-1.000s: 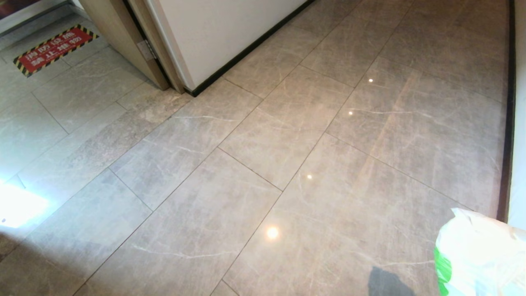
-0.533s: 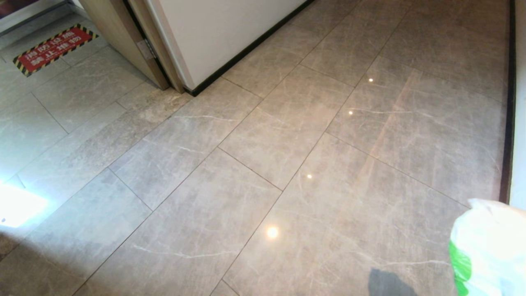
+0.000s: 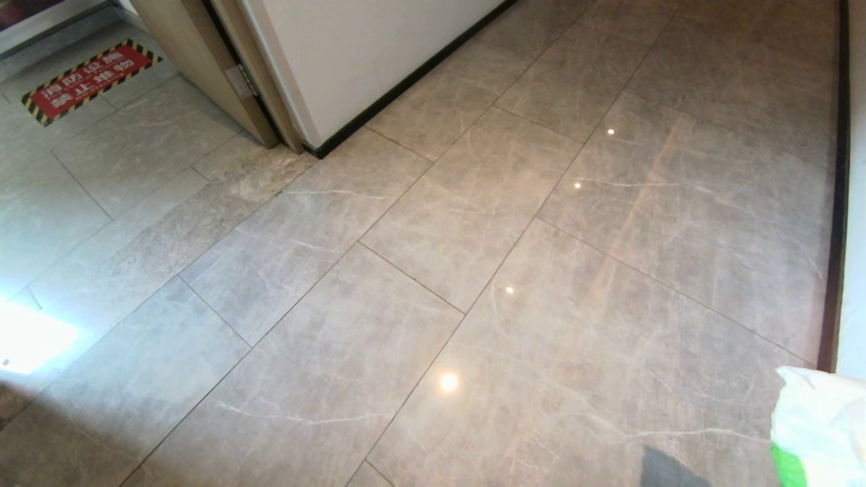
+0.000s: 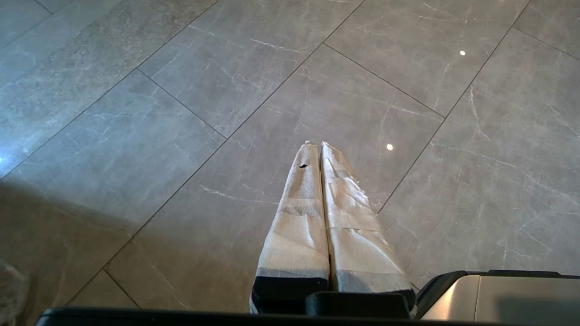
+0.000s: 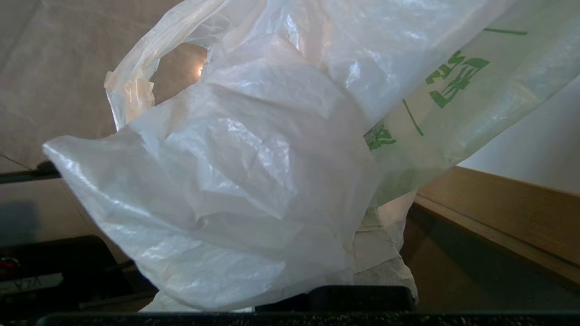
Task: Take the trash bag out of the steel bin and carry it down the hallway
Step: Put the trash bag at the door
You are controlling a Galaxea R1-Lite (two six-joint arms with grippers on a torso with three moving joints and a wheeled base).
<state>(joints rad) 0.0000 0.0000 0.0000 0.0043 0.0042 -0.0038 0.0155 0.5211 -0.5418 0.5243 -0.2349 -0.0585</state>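
The bag (image 3: 822, 433) hangs at the near right corner of the head view, above the glossy hallway floor (image 3: 473, 284) beside the right wall's black skirting (image 3: 835, 203). In the right wrist view the right gripper (image 5: 376, 253) is clamped on the bag (image 5: 253, 172), the plastic draped over its taped fingers (image 5: 378, 253). The left gripper (image 4: 319, 147) hangs above bare tiles, its taped fingers (image 4: 299, 217) pressed together, holding nothing.

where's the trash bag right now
The trash bag shows at the head view's lower right corner, above the glossy hallway tiles and beside the right wall's black skirting. In the right wrist view it drapes over the right gripper's fingers.
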